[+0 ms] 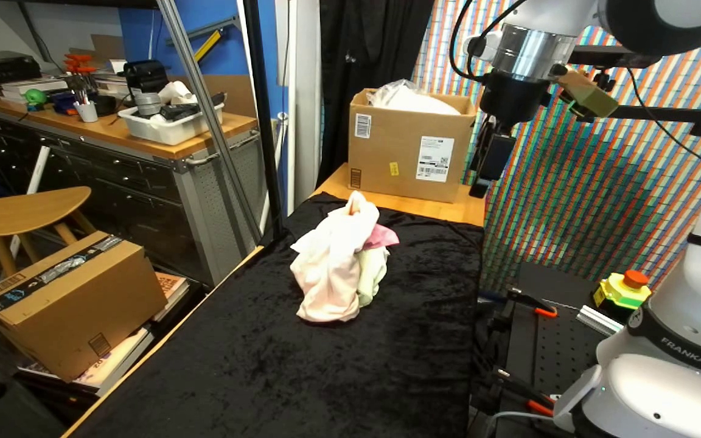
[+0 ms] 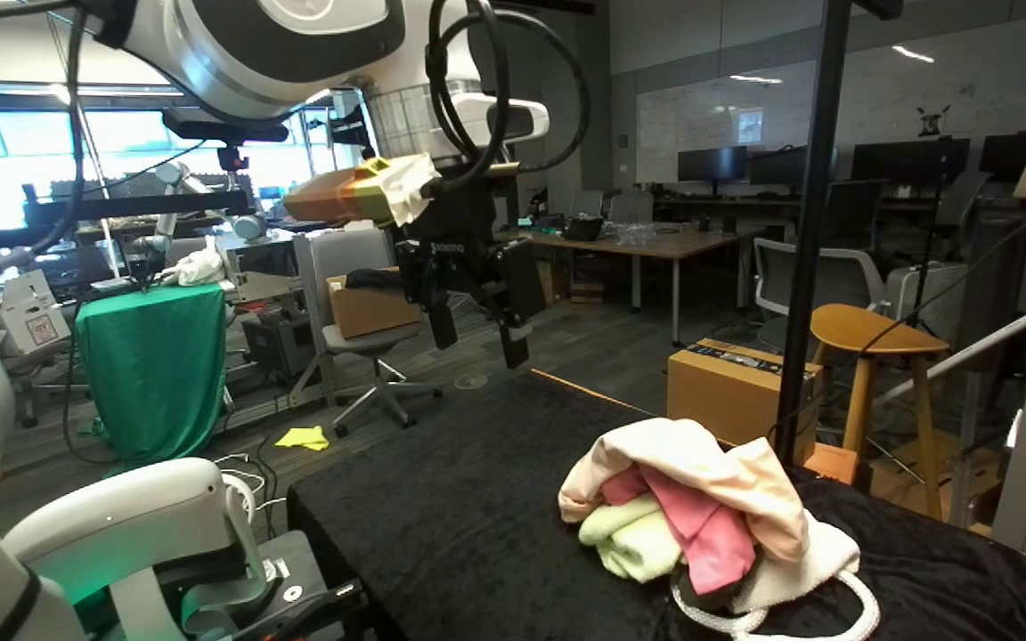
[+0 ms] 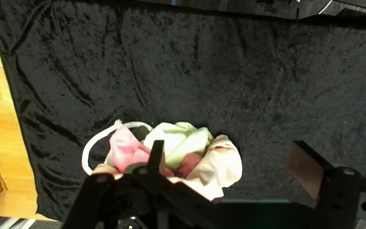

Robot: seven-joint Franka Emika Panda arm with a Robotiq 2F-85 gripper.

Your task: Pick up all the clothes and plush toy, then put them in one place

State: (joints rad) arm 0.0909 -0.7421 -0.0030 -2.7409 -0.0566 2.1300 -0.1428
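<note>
The clothes lie heaped together in one pile on the black table cover. A cream-peach cloth [image 2: 691, 454] drapes over the top, with a pink cloth [image 2: 700, 525] and a rolled pale green cloth [image 2: 633, 539] tucked beneath it. An off-white piece [image 2: 802, 570] pokes out at the side, close to a looped white rope [image 2: 865, 605]. No plush toy shows; it is hidden or out of view. My gripper [image 2: 480, 343] hangs high over the table, apart from the pile, fingers spread with nothing between them. In the wrist view the gripper [image 3: 229, 148] has its left finger overlapping the pile.
A tall cardboard box [image 1: 411, 146] stands on the wooden table end behind the pile. Beside the table, another box [image 1: 70, 304] rests on books. A dark upright post [image 2: 802, 267] rises along the table edge. Black cover [image 1: 253, 377] extends in front of the pile.
</note>
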